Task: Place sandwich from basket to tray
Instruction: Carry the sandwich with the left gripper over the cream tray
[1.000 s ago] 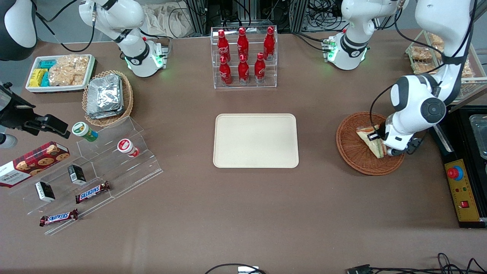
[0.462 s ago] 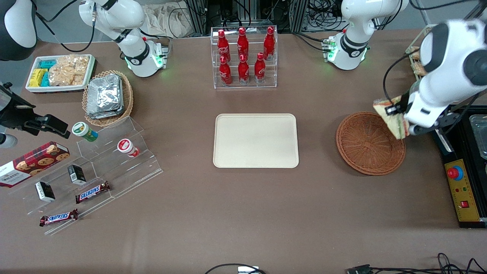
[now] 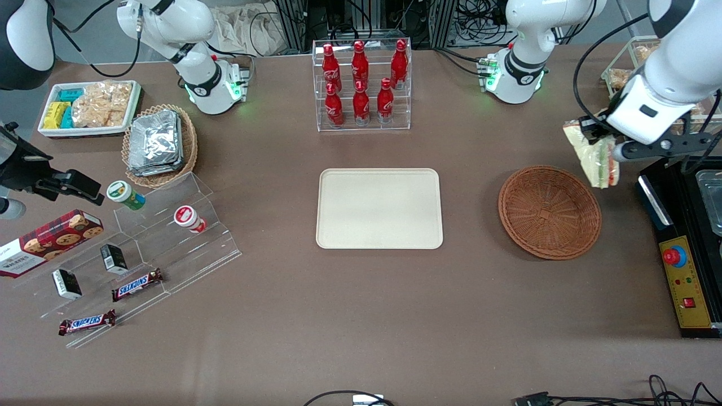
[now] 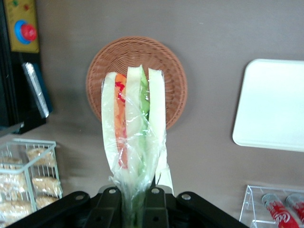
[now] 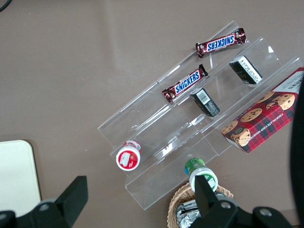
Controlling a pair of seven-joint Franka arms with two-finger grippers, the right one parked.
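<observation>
The clear-wrapped sandwich (image 3: pixel 595 155) hangs in the air above the table, beside the rim of the round reddish-brown basket (image 3: pixel 549 211) and farther from the front camera than its middle. My gripper (image 3: pixel 604 148) is shut on the sandwich (image 4: pixel 134 142) at its narrow end, with pale bread, green and red-orange layers standing out from the jaws. Seen from the wrist, the gripper (image 4: pixel 134 209) is high over the empty basket (image 4: pixel 136 61). The cream tray (image 3: pixel 379 208) lies flat at the table's middle, its corner also showing as tray (image 4: pixel 273 107).
A clear rack of red bottles (image 3: pixel 361 84) stands farther from the camera than the tray. A black box with a red stop button (image 3: pixel 682 270) and a wire rack of packets (image 3: pixel 626 76) sit at the working arm's end. Snack shelves (image 3: pixel 141 248) lie toward the parked arm's end.
The gripper has lifted the sandwich out of the basket, risen, and moved away from the front camera. The basket now holds nothing.
</observation>
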